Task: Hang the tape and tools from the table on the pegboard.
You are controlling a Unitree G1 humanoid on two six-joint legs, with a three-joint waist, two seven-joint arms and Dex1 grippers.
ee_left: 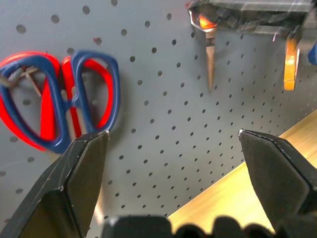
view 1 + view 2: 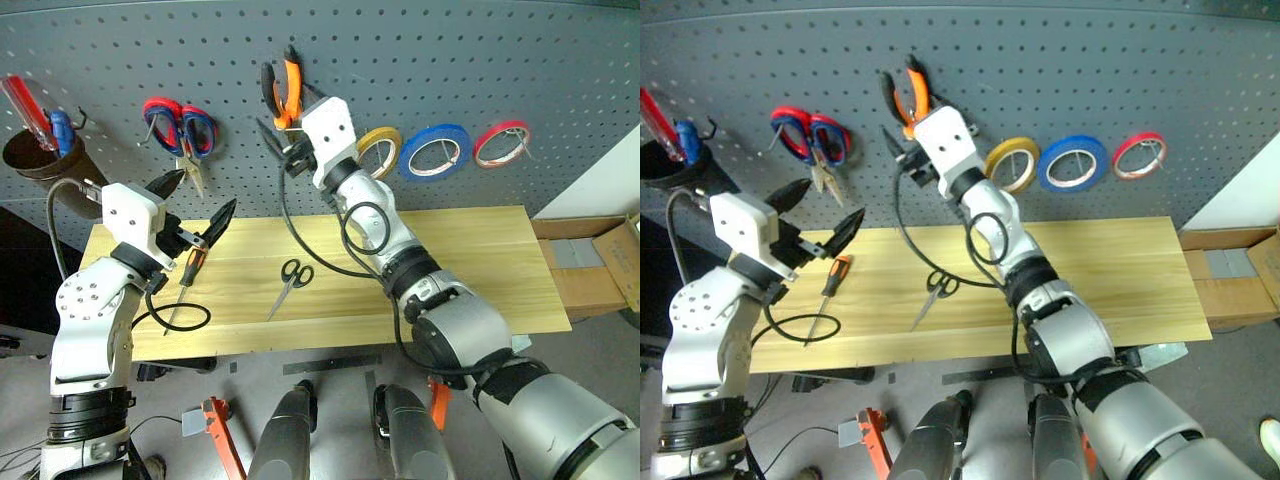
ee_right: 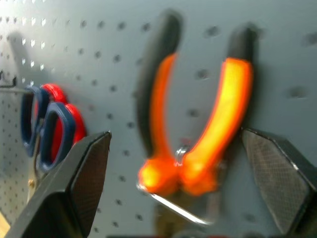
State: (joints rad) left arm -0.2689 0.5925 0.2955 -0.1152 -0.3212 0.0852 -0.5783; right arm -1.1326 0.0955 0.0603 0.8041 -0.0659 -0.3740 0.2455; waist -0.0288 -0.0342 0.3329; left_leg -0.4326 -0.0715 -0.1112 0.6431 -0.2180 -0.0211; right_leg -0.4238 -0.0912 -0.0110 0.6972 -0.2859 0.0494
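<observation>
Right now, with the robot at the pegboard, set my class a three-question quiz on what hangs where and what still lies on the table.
1. True or false: the pliers hang on the pegboard.
2. Which tape ring hangs between the other two? A) yellow B) blue C) red
3. Name the two task tools on the table.

Key:
1. True; the right gripper stands open just below them.
2. B, the blue tape, between the yellow tape and the red tape.
3. The black-handled scissors and the screwdriver.
</observation>
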